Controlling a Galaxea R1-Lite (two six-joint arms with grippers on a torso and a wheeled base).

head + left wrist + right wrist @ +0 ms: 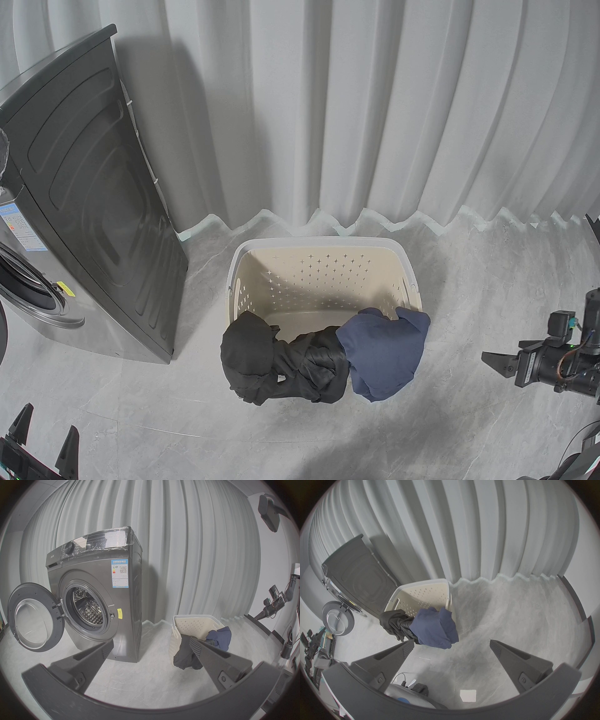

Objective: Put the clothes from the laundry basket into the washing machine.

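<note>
A cream laundry basket (319,240) stands on the floor in front of the curtain. A black garment (281,369) and a navy garment (384,353) hang over its near rim. To the left stands the grey washing machine (81,206); the left wrist view shows its round door (34,617) swung open and the drum (87,608) bare. My left gripper (47,431) is low at the near left, open and holding nothing, well away from the basket (193,627). My right gripper (451,642) is open too, right of the basket and level with the navy garment (434,630).
A pleated white curtain (375,112) closes off the back. Pale marbled floor (487,281) lies open around the basket and between it and the machine. A small white patch (468,695) sits on the floor near the right arm.
</note>
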